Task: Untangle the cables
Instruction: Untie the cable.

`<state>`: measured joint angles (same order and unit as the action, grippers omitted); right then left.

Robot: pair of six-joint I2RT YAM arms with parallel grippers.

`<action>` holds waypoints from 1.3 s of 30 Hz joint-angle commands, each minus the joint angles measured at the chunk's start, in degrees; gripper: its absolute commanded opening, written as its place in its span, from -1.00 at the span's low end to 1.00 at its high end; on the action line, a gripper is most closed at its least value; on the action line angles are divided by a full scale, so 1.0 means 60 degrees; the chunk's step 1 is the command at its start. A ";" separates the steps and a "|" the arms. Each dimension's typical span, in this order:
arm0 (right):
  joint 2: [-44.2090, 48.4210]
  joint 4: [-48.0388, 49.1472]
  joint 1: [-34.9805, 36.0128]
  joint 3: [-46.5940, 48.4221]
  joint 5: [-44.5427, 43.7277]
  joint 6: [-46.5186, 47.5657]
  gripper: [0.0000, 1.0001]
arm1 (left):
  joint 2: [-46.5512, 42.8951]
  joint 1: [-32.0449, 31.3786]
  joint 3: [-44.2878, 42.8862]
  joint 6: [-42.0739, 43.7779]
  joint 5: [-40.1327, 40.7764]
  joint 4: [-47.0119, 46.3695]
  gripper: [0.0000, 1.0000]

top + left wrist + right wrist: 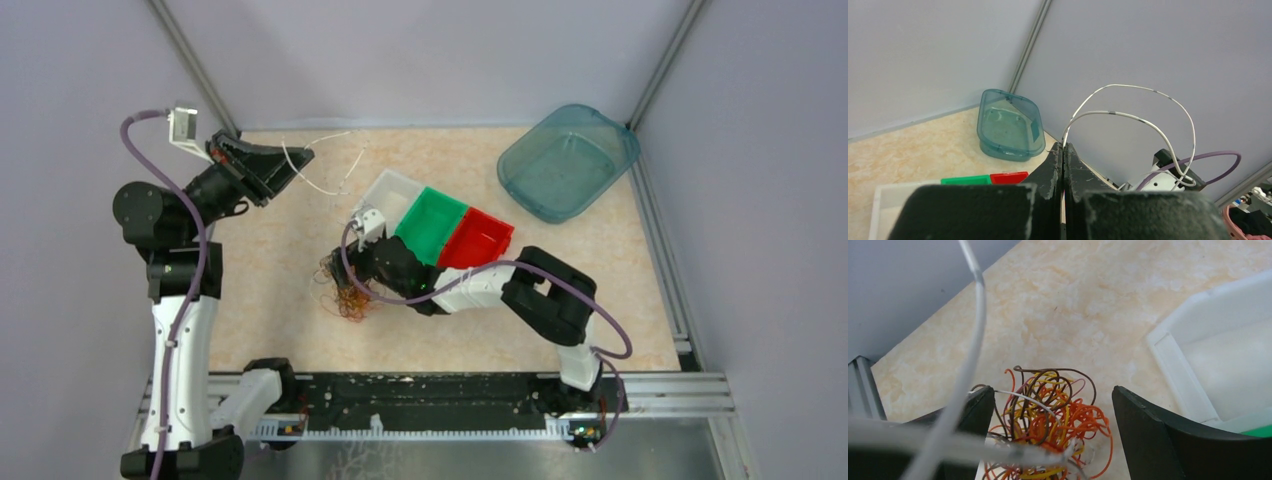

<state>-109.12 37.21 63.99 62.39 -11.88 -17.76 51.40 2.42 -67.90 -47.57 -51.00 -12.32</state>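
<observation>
Cables (1048, 430) in a messy orange, red, yellow and brown heap on the table (1073, 305), right between the wide-open fingers (1148, 430) of the right gripper (1051, 396). White tray (1198, 365) just beside one finger. Well apart, left gripper (1063, 150) up in the air, pinched tight on a white cable (1128, 116).

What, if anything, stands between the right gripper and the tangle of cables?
Nothing solid. The open right gripper has the cables lying directly between its fingers. Only a thin white cable crosses close to the wrist camera, over the finger at the view's left. The white bin sits off to the side.
</observation>
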 commanded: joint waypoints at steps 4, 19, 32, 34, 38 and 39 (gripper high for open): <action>-0.0867 -0.0817 0.0279 0.1018 -0.0964 0.0526 0.67 | 0.0215 0.0061 -0.1037 -0.0195 0.0002 -0.0626 -1.00; -0.0155 0.0013 0.0285 -0.1789 -0.1708 0.0461 0.55 | 0.1297 0.0053 -0.5847 0.3540 0.3181 0.1474 -1.00; 0.1954 0.0691 -0.0023 -0.3217 -0.1908 0.0489 0.56 | 0.2360 0.0052 -0.7276 0.4782 0.3117 0.1277 -1.00; 0.2314 0.0632 -0.0072 -0.3359 -0.1883 0.0726 0.58 | 0.2475 0.0064 -0.7591 0.5160 0.3602 0.0851 -1.00; 0.3408 0.0459 -0.0066 -0.3592 -0.1860 0.0821 0.72 | 0.3006 0.0063 -0.8619 0.5079 0.3185 0.1084 -1.00; 0.3733 0.0428 -0.0073 -0.3637 -0.1824 0.0828 0.75 | 0.3030 0.0053 -0.8613 0.4881 0.2812 0.1234 -1.00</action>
<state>-94.02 37.17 63.86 41.71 -22.81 -14.02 69.21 2.42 -115.22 -18.20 -30.81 -4.21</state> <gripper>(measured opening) 0.853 0.007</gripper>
